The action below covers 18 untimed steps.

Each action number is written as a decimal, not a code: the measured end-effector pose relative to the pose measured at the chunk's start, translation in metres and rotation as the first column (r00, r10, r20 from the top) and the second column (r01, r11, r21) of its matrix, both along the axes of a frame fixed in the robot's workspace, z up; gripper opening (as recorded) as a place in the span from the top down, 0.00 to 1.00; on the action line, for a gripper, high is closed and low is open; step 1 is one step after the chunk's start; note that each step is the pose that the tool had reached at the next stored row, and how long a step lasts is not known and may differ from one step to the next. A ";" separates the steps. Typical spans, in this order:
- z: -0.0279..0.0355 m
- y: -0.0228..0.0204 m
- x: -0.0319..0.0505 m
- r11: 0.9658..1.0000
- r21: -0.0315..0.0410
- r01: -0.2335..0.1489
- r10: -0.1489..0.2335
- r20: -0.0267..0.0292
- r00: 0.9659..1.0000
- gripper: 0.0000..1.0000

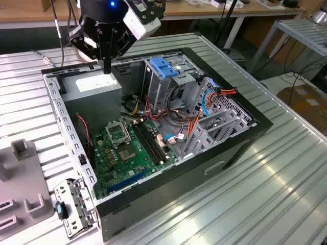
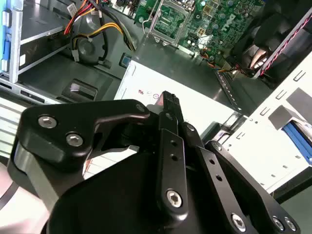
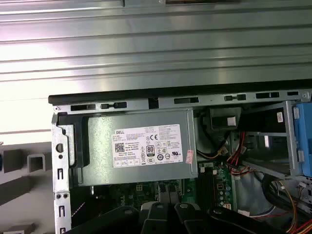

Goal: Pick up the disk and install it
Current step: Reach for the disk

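My gripper (image 1: 106, 67) hangs over the far left corner of the open computer case (image 1: 225, 153), just above the grey power supply (image 1: 94, 87). Its black fingers look pressed together with nothing between them; in the second wrist view the gripper (image 2: 168, 100) points down at the power supply's label (image 2: 146, 92). The disk (image 2: 298, 139) shows as a bright blue rail at the picture's edge, outside the case wall on a pale fixture, apart from the gripper. The rest of it is cut off.
Inside the case lie a green motherboard (image 1: 122, 148), red and orange cables (image 1: 189, 122) and a metal drive cage (image 1: 171, 87) with a light-blue latch (image 1: 163, 66). A grey fixture (image 1: 20, 173) and a loose metal bracket (image 1: 71, 204) sit at the exterior view's left on the ribbed table (image 1: 265, 194).
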State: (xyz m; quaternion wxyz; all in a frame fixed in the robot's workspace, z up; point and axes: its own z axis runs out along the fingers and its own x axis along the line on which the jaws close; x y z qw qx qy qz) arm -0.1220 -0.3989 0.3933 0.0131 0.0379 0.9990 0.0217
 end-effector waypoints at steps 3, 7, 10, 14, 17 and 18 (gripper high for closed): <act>0.0000 0.0001 -0.0005 1.000 0.000 0.000 0.000 0.000 1.000 0.89; 0.0000 0.0000 -0.0018 1.000 0.000 0.000 0.000 0.000 1.000 0.89; 0.0000 0.0000 -0.0025 1.000 0.000 0.000 0.000 0.000 1.000 0.89; -0.0001 0.0000 -0.0034 1.000 0.000 0.000 0.000 0.000 1.000 0.89; -0.0001 0.0000 -0.0037 1.000 0.000 0.000 0.000 0.000 1.000 0.89; -0.0002 0.0000 -0.0039 1.000 0.000 0.000 0.000 0.000 1.000 0.89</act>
